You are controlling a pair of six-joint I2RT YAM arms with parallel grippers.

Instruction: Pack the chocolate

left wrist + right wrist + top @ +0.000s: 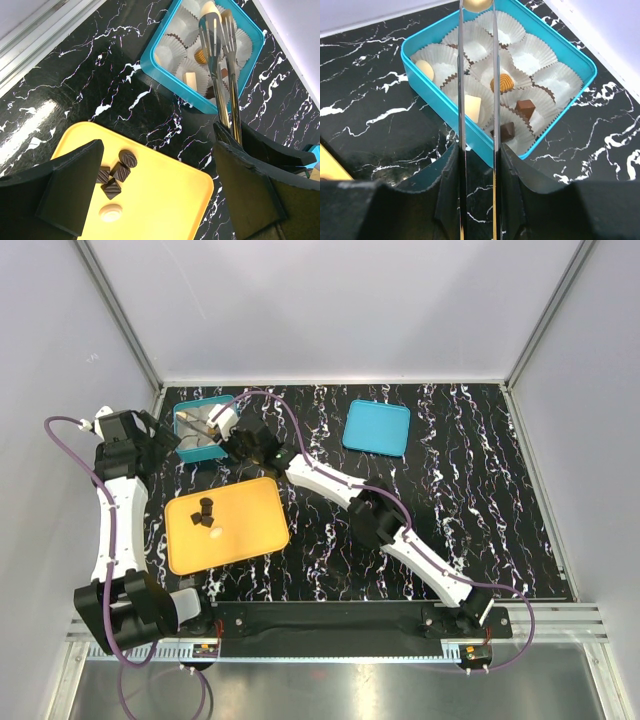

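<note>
We find the right gripper (479, 170) lower than the left, its fingers clamped on the handles of the metal tongs (461, 100). The tong blades reach out over the teal box (430, 31) at the far left of the table. Their tips pinch a pale cream chocolate (476, 4) above the box's far row. Inside, we count five boxed chocolates (501, 82) seated in white paper cups (555, 82): two pale, one caramel, two brown.

The left gripper (160, 192) stands just left of the box, jaws spread wide and gripping nothing.

On the orange tray (150, 222), near of the box, four dark chocolates (117, 172) lie in a tight cluster. One cream-white chocolate (110, 213) lies just beside them.

The flat teal lid (376, 428) lies well apart at the far middle of the black marbled table (450, 510).
</note>
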